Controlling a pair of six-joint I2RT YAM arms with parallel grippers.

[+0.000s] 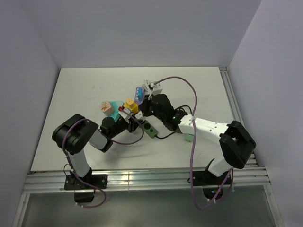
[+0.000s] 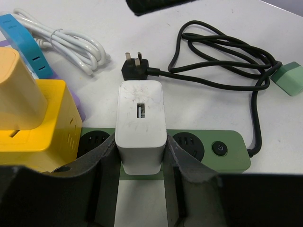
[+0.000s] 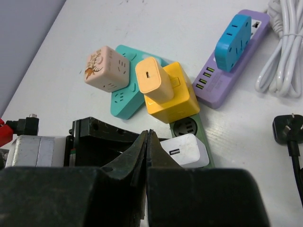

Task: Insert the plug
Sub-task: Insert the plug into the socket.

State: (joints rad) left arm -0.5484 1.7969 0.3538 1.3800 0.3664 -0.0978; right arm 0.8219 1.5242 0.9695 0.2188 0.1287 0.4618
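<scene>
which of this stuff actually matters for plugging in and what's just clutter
For the job:
white charger, gripped by the left gripper
green power strip under it

Just lying about:
yellow cube adapter
teal strip
pink cube
purple strip with blue adapter
white cable
right gripper, shut and empty

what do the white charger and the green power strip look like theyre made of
The white charger looks like hard matte plastic, going by fine scuffs across its face. The green power strip is likely moulded plastic, satin smooth, with soft highlights on its rounded edge.
</scene>
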